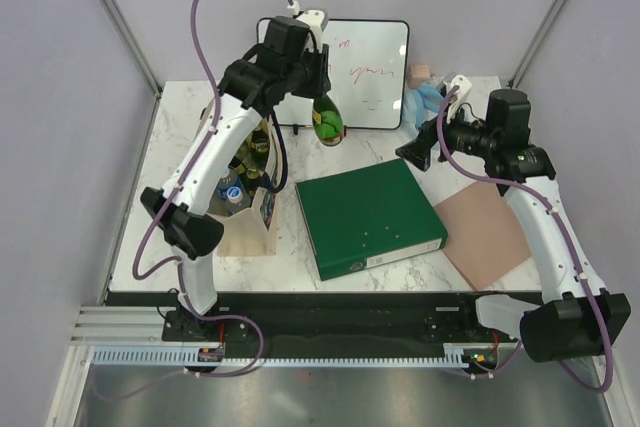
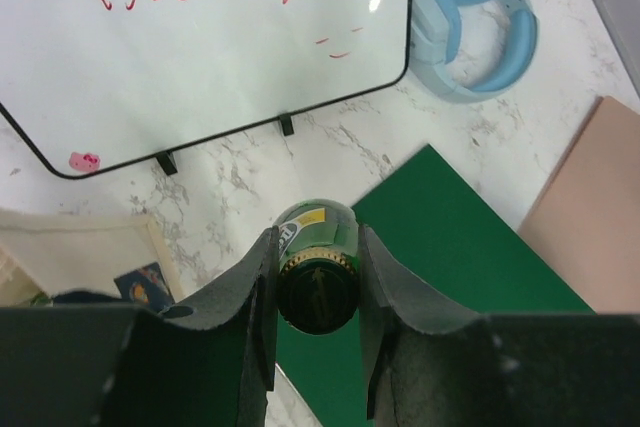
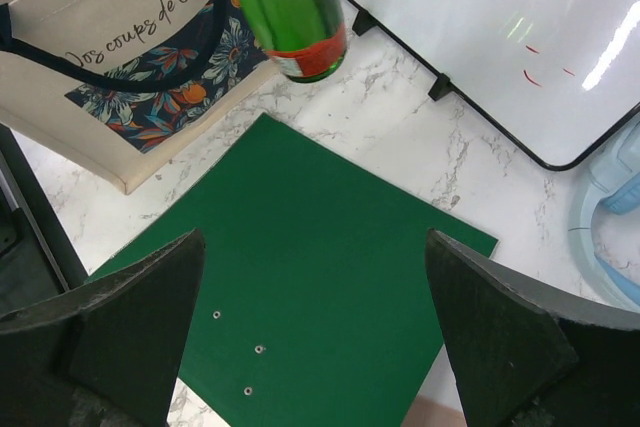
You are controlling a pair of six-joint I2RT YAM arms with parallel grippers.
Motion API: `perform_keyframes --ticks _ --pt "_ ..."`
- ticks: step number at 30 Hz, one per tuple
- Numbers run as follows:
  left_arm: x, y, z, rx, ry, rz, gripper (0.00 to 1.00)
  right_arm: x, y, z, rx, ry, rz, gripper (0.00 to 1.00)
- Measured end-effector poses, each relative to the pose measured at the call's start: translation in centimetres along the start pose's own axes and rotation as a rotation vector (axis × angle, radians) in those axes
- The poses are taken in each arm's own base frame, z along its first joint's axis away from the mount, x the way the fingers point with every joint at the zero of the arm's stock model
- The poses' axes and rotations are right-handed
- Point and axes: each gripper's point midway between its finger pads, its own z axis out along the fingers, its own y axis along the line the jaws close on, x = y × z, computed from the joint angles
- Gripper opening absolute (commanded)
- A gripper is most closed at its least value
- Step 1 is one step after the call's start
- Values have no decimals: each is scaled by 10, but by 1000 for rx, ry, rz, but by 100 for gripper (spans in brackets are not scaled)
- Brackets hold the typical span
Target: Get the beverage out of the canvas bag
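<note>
From above, our left claw (image 1: pixel 322 90) holds the green bottle (image 1: pixel 328 120) hanging upright, neck up, out of the canvas bag (image 1: pixel 245 232) and to its right, over the worktop (image 1: pixel 175 117). Left wrist: fingers (image 2: pixel 240 297) clamp its neck. Right wrist: our right claw (image 3: pixel 315 247) gapes empty, the bottle up-left of it.

The green bottle (image 1: pixel 328 124) hangs upright in mid-air; beige canvas bag (image 1: pixel 245 235) stands open beside it.

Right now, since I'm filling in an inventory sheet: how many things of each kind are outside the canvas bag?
green bottle: 1
green binder: 1
whiteboard: 1
blue headphones: 1
brown sheet: 1
small pinkish item, unclear what: 1
Total: 6
</note>
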Motion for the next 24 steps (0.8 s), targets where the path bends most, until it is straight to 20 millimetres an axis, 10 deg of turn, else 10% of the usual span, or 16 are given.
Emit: perform_keyframes --ticks 13,24 --pt "44 27 122 -115 56 57 2 17 -6 -3 34 23 13 98" --pt "82 50 154 -157 131 56 2 20 -7 -2 37 30 18 98"
